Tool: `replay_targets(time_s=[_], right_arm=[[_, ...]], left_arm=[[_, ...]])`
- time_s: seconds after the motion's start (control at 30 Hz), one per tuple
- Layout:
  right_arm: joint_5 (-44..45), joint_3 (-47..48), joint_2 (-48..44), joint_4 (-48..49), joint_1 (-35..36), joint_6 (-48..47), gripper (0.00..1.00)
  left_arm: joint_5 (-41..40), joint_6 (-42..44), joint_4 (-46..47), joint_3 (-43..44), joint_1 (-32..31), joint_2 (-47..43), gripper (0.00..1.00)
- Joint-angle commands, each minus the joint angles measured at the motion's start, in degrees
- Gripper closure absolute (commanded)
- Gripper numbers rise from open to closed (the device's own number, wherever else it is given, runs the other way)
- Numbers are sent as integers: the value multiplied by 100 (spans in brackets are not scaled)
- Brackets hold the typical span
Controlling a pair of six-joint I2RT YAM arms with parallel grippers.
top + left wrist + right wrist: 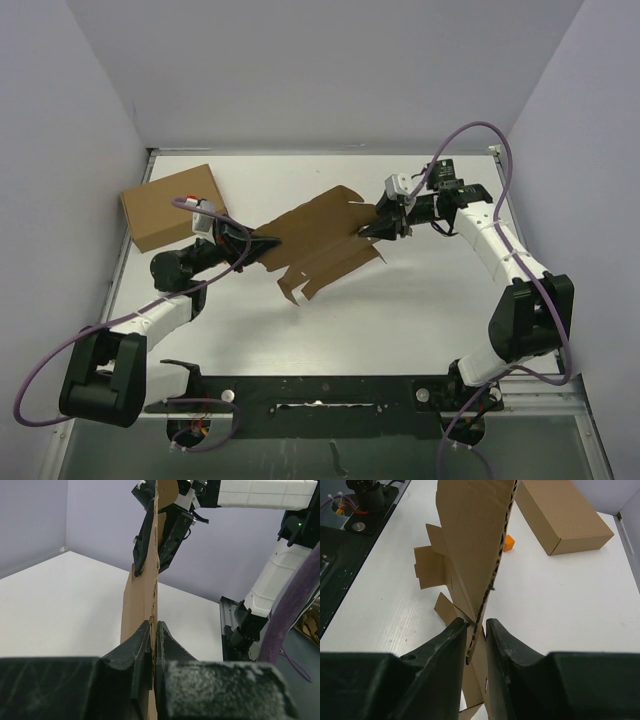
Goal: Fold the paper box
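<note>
The paper box (320,240) is a flat brown die-cut sheet with flaps and tabs, held on edge above the table between both grippers. My left gripper (262,247) is shut on its left edge; in the left wrist view the jaws (153,626) pinch the thin sheet (141,595). My right gripper (372,230) is closing on the right edge; in the right wrist view its jaws (476,625) close round the corrugated edge and a folded flap of the sheet (470,530). The right gripper also shows in the left wrist view (156,540), astride the sheet's far end.
A larger plain brown cardboard box (172,205) lies at the back left, also in the right wrist view (560,515). A tiny orange cube (508,543) sits on the table (420,310) beside the larger box. Pale lavender walls enclose the back and sides.
</note>
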Motion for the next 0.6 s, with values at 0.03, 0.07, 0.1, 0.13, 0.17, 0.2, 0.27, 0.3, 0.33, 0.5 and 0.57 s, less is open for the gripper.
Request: replay_targets(time_s=[0.03,0.07,0.1,0.13,0.17,0.2,0.27,0.3,0.33,0.5,0.57], right_arm=[[-401,62,92,-229,109,-436,80],[-385,63,91,-232,119,-463,82],[-379,63,98,-245,127,-468,84],[-379,62,100,-252,138,-479,85],[-371,61,99,-283,138,-506,87],[-370,63,106,-317,138,-547,89],[-361,61,113,-373,137,-629,95],[-353,71,110,-464,139,-709,100],[-352,76,115,-489,138,-735,100],[-352,206,108,-943,121,-1126,100],[-323,266,108,-1086,87,-1147,100]], left_arm=[[-159,71,388,105,-40,71,100],[-166,82,377,105,-40,80,100],[-174,80,372,105,-40,84,100],[-190,95,372,97,-39,91,100],[-200,104,369,96,-40,93,100],[-209,117,364,88,-40,93,100],[-210,145,333,74,-36,86,100],[-211,171,306,70,-40,85,100],[-211,183,295,63,-40,85,100],[-187,338,86,28,-16,72,100],[-172,449,-84,2,9,41,100]])
